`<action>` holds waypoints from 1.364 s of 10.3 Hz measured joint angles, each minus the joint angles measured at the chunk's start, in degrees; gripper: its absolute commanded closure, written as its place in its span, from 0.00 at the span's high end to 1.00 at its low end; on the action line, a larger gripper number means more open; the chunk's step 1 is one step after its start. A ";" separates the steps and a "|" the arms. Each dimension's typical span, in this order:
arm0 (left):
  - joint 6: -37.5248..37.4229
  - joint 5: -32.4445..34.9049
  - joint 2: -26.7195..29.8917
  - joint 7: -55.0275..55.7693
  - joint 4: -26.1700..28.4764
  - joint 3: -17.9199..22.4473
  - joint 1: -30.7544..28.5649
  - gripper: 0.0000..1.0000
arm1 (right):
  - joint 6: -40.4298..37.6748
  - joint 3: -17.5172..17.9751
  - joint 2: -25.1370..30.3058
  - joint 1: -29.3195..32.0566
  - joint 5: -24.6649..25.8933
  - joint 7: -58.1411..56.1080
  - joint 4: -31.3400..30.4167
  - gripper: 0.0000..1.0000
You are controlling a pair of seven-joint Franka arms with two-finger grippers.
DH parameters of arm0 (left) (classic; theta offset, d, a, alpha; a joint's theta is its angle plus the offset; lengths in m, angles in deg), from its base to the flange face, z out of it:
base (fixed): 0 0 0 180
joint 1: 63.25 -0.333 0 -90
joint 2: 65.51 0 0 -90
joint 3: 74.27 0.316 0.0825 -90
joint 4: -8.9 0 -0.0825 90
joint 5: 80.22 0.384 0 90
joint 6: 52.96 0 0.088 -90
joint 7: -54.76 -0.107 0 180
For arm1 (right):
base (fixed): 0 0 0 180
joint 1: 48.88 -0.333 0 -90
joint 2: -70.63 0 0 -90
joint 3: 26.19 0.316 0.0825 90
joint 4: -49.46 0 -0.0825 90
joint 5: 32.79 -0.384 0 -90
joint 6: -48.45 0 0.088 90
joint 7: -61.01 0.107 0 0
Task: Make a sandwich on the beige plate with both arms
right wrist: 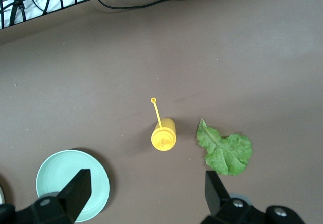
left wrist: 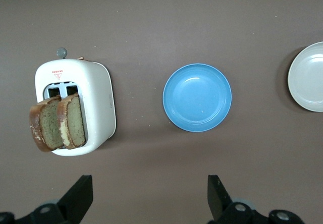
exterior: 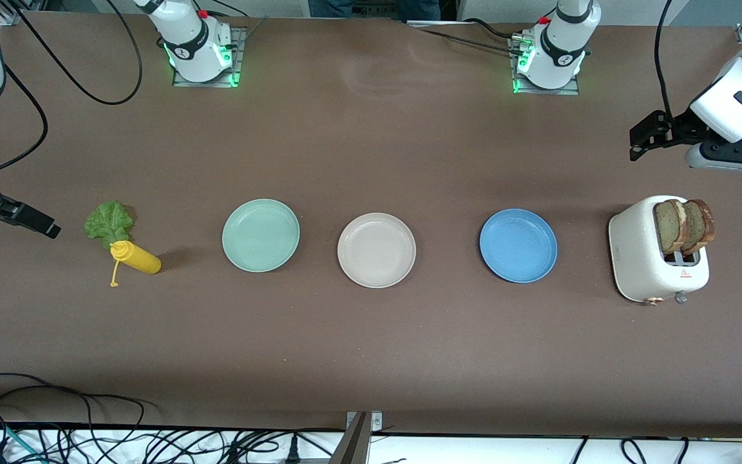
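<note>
Both tools are up in the air and wide apart, one at each end of the desk (exterior: 371, 361). Left tool (left wrist: 146, 199) hangs over the desk at the left arm's end, jaws spread fully and gripping nothing, with the white toaster (exterior: 657, 258) within its view. Two slices of brown bread (exterior: 683, 225) stand upright in the toaster's slots, side by side and poking well above the top. Over at the right arm's end, the right tool (right wrist: 146, 196) hovers with its jaws equally wide and nothing between them. Under its camera lies the green lettuce leaf (exterior: 109, 221), flat on the desk, and touching it, just nearer the front camera, stands a yellow squeeze bottle (exterior: 135, 258) with its cap dangling on a strap. Three plates sit in a row across the middle: the mint green plate (exterior: 261, 235) nearest the lettuce, the beige plate (exterior: 376, 250) in the centre, and the blue plate (exterior: 518, 245) nearest the toaster. That beige plate holds nothing at all, well apart from both bread and lettuce. Cables (exterior: 55, 412) trail along the desk's edge closest to the front camera.
</note>
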State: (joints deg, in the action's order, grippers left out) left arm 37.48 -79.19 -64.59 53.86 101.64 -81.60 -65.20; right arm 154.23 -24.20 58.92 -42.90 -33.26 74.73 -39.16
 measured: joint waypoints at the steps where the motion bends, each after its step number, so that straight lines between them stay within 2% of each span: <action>1: 0.00 0.00 0.00 0.00 0.00 0.00 0.00 1.00 | 0.09 0.00 -0.01 0.00 0.00 0.01 0.00 1.00; 14: 0.00 0.00 0.00 0.00 0.00 0.00 -0.01 1.00 | 1.57 0.00 -0.57 -0.02 -0.01 0.05 0.04 1.00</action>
State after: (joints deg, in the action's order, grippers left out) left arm 37.48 -79.19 -64.59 53.86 101.64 -81.60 -65.21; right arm 155.80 -24.20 58.36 -42.92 -33.26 74.78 -39.11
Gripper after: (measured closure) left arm 0.000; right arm 0.000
